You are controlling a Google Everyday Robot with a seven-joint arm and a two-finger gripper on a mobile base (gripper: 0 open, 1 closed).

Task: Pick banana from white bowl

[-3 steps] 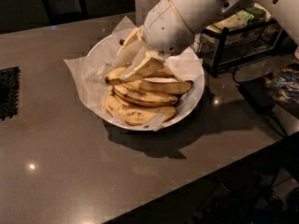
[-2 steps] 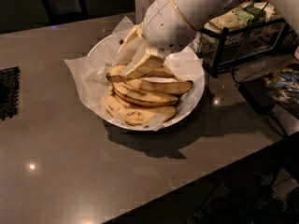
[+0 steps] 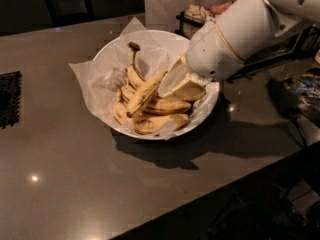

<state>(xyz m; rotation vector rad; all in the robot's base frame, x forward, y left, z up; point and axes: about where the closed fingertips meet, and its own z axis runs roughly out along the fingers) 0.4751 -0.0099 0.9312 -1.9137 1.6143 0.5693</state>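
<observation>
The white bowl [image 3: 206,107] stands mid-table, lined with crinkled white paper [image 3: 87,76] that sticks out on the left. Several bananas are piled in it. The long curved banana [image 3: 144,93] lies diagonally across the top of the pile, its upper end touching my gripper. A shorter banana with an upright dark stem [image 3: 133,64] sits behind it. My gripper [image 3: 181,84] is low inside the right side of the bowl, just over the pile, with the big white wrist above the right rim. The wrist hides the bowl's right part.
A black wire rack [image 3: 196,20] with packets stands behind the bowl, partly hidden by my arm. A black grid mat [image 3: 9,99] lies at the left edge. Dark clutter [image 3: 297,91] sits at the right. The table's front edge runs diagonally at the lower right.
My arm and gripper have moved right, from over the bowl's middle to its right side, uncovering the left bananas. The long banana now lies slanted toward the gripper.
</observation>
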